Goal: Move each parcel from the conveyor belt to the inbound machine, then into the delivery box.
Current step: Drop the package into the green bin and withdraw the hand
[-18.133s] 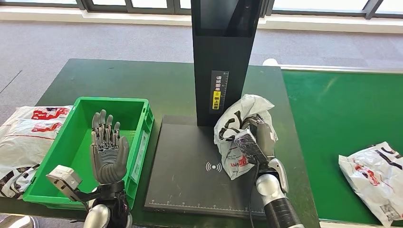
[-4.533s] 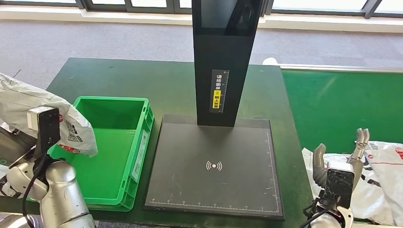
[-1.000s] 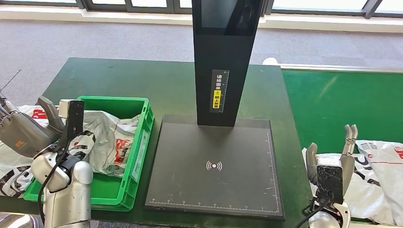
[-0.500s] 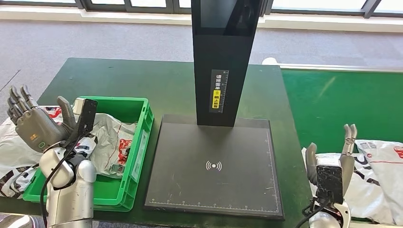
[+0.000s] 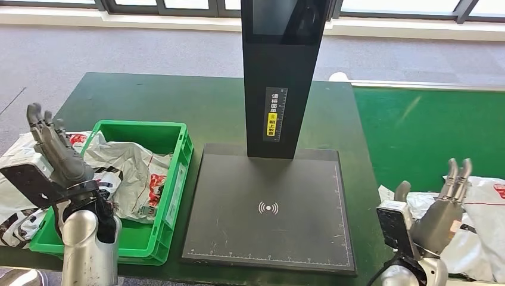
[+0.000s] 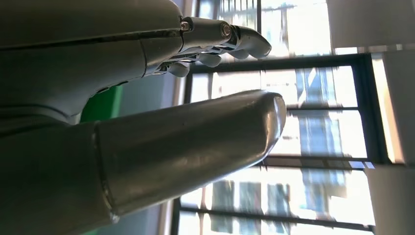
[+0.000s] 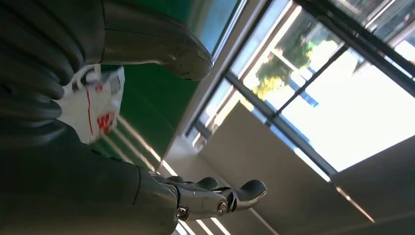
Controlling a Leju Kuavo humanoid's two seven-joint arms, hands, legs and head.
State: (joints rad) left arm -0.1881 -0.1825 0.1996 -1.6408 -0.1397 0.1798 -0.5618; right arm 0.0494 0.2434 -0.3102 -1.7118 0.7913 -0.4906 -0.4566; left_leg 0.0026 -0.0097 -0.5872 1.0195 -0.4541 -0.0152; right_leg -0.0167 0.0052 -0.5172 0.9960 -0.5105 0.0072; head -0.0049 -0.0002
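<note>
Two empty hands, left hand (image 5: 58, 158), right hand (image 5: 442, 208)

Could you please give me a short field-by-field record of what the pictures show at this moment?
Left hand: the left hand is raised beside the green box, fingers apart, holding nothing.
Right hand: the right hand is open over the parcel on the belt, fingers apart.
Box contents: one white parcel in the box.
Inbound machine: the scan plate is bare under the black column.
Beside the box: more white parcels lie on the side away from the machine.
Conveyor belt: the green belt runs along the table's right side.
</note>
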